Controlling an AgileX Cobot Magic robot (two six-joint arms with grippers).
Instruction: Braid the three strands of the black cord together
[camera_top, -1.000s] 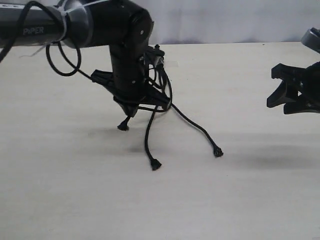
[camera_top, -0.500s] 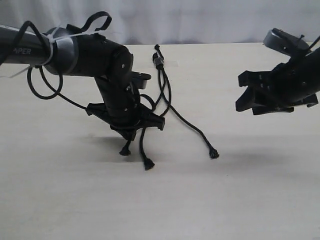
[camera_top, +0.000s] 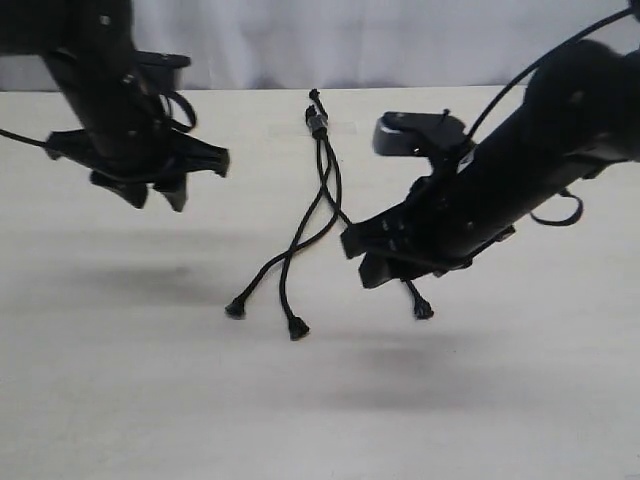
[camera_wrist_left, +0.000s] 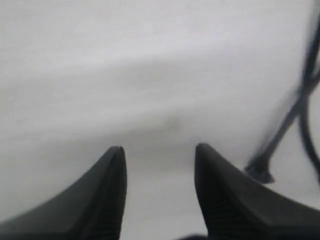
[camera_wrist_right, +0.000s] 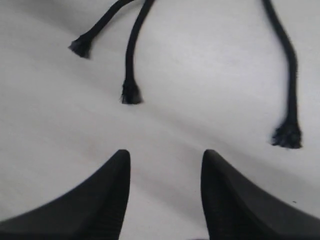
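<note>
**Pale table against a white backdrop**

A broad, pale cream tabletop with faint wood grain (camera_top: 540, 420) fills most of the exterior view. Behind its far edge stands a white backdrop with soft vertical folds (camera_top: 400, 40). The light is even and diffuse. Blurred grey shadows (camera_top: 400, 365) lie across the surface, which looks whitish in both wrist views.

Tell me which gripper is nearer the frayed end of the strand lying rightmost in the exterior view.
Right. The right gripper hovers just beside that frayed end; the left gripper hangs far off, beyond the other two strands.
</note>
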